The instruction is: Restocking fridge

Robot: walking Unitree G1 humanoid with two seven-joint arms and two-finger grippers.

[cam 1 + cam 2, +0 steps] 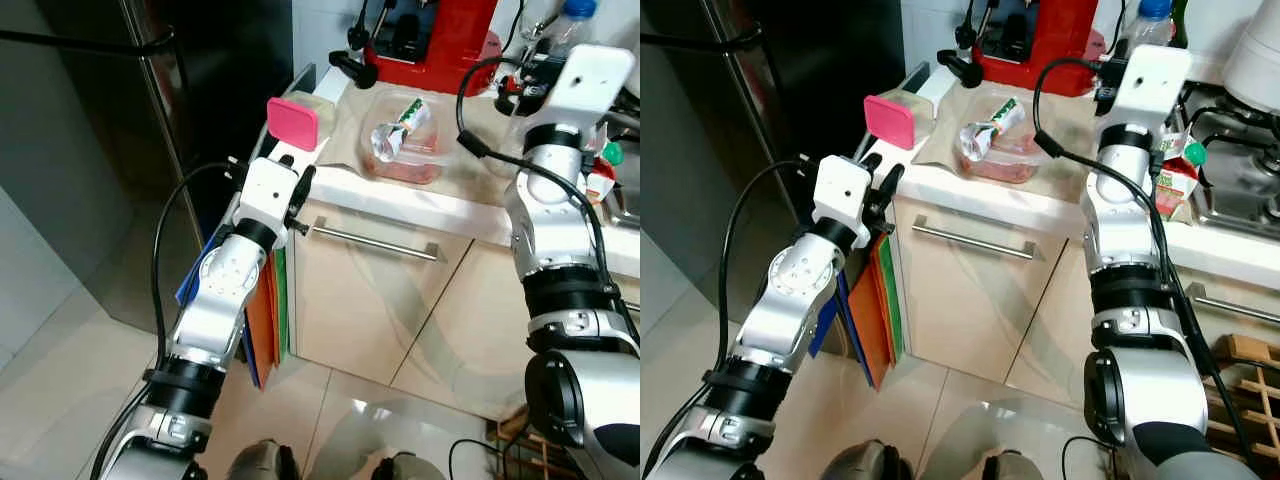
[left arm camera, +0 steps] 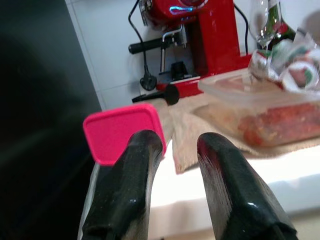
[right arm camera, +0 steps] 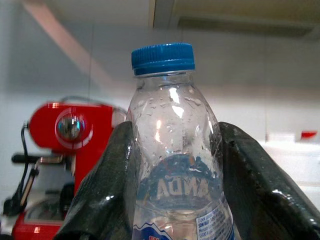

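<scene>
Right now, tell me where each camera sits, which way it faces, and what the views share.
Left eye: on the head, looking down at the counter; both silver arms show.
Right eye: beside it, same scene shifted.
Left wrist: along the left tool, open, toward the pink lid and red machine.
Right wrist: along the right tool, shut on the bottle.
Shared: pink lid and red machine show in head and left wrist views.

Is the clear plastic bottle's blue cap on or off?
On: the blue cap sits atop the clear plastic bottle between the right gripper's fingers.
</scene>
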